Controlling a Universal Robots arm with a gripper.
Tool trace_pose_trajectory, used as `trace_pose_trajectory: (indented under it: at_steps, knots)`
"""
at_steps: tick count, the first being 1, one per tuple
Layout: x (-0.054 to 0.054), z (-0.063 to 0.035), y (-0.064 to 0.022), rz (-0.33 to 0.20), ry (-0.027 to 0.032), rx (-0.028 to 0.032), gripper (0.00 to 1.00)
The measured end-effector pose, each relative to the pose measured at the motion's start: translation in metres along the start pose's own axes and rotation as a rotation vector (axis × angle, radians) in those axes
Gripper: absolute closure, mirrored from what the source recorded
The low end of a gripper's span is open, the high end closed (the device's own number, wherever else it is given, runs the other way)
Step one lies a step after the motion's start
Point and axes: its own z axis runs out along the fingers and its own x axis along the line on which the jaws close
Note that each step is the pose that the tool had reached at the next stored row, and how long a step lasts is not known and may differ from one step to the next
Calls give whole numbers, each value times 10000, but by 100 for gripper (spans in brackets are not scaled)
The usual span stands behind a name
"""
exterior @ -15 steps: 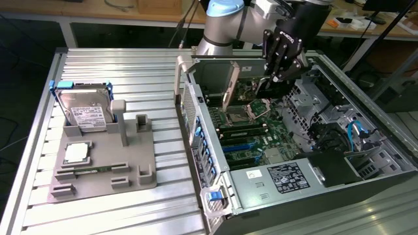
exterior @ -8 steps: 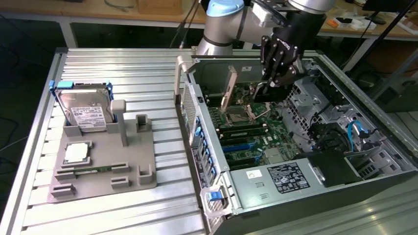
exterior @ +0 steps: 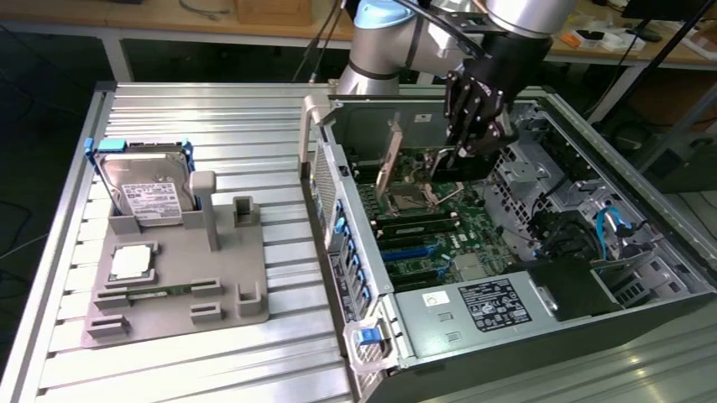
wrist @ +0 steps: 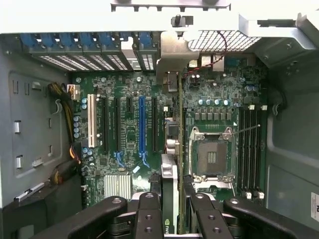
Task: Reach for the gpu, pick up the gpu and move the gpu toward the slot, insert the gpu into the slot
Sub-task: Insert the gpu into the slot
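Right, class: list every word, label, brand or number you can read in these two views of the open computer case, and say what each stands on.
No text can be read for certain.
Label on the hard drive: print too small.
Label on the power supply: print too small.
Mark on the gpu: blurred.
White sticker on the case wall: cut off, unreadable.

I am seeing the gpu edge-on, its lower edge hiding the slot beneath, so I am not telling whether they are touching. The picture's edge is cutting off the gripper. The hard drive label is showing too small to read.
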Motion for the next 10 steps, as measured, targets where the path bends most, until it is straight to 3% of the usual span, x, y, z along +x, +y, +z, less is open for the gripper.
trace_pose_trajectory:
  at_steps: [10]
  knots:
    - [71,53,-2,87,74,4,73]
